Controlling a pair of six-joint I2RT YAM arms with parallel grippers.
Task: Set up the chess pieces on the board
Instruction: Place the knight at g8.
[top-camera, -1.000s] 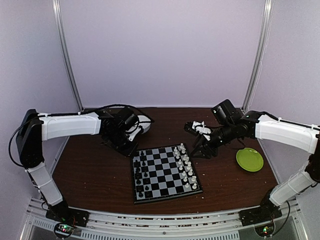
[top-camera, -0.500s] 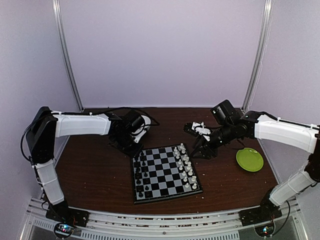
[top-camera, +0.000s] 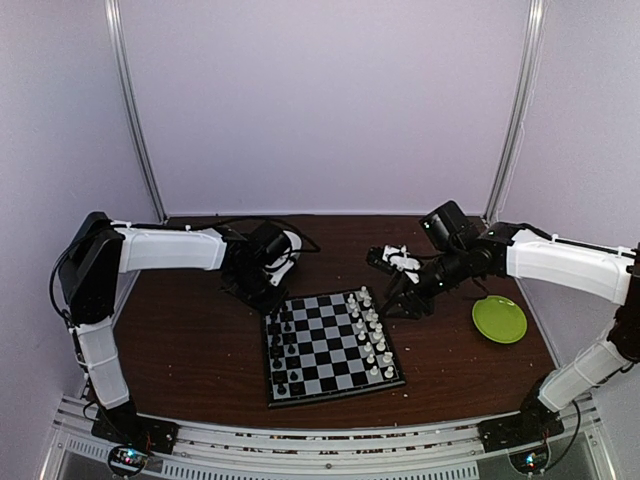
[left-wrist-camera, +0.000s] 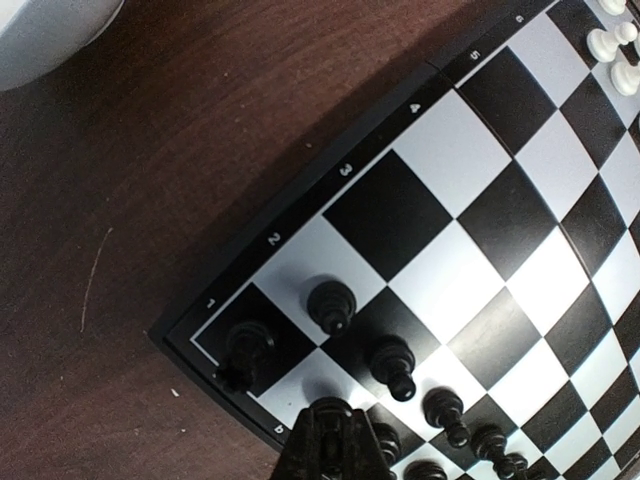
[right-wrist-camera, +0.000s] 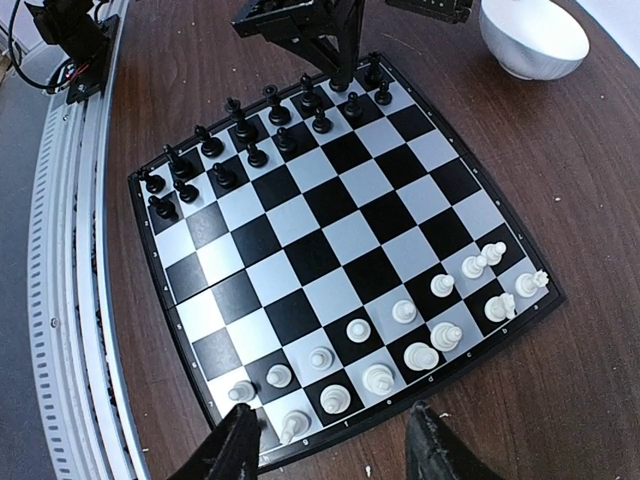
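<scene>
The board (top-camera: 322, 352) lies mid-table, with black chess pieces (top-camera: 283, 350) along its left side and white chess pieces (top-camera: 375, 340) along its right. My left gripper (top-camera: 265, 297) hangs at the board's far left corner. In the left wrist view its fingers (left-wrist-camera: 335, 440) are shut at a black piece on a white edge square of the board (left-wrist-camera: 420, 140), beside other black pieces (left-wrist-camera: 332, 303). Whether a piece sits between the tips is hidden. My right gripper (top-camera: 398, 300) is open and empty at the far right corner. Its midpoint (right-wrist-camera: 335, 450) hovers over the rim by the white pieces (right-wrist-camera: 380, 378).
A white bowl (top-camera: 290, 245) stands behind the left gripper, close to the board's far left corner. A green plate (top-camera: 499, 319) lies on the table at the right. Small crumbs dot the wood around the board (right-wrist-camera: 330, 200).
The left arm has moved slightly right, bringing its shut gripper a little further over the board's far left corner. The right arm has barely moved.
</scene>
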